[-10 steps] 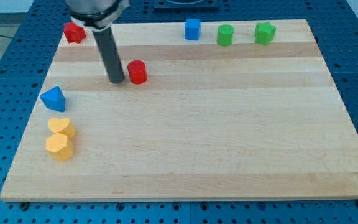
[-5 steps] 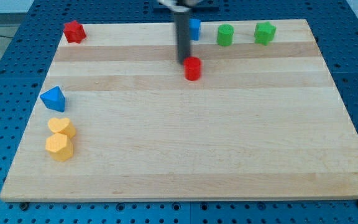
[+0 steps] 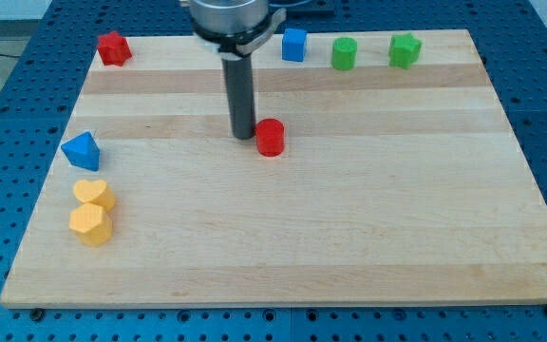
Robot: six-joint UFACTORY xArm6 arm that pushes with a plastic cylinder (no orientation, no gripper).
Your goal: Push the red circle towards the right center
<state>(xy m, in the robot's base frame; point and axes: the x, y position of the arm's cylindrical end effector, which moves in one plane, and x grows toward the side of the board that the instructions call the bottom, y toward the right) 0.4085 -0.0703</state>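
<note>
Since earlier, my tip (image 3: 243, 134) moved left of red circle (image 3: 271, 138), just beside; no jaws

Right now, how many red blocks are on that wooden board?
2. The red circle sits near the board's middle, just right of my tip. The other red block is in the view's top-left corner. None seem hidden.

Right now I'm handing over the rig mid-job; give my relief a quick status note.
My tip sits on the board, just to the view's left of the red circle, close beside it; contact can't be confirmed.
The red circle lies near the board's middle, slightly toward the view's top.
Done: tip is lined up behind the circle.
Left: push it toward the view's right, to the right centre of the board.
</note>
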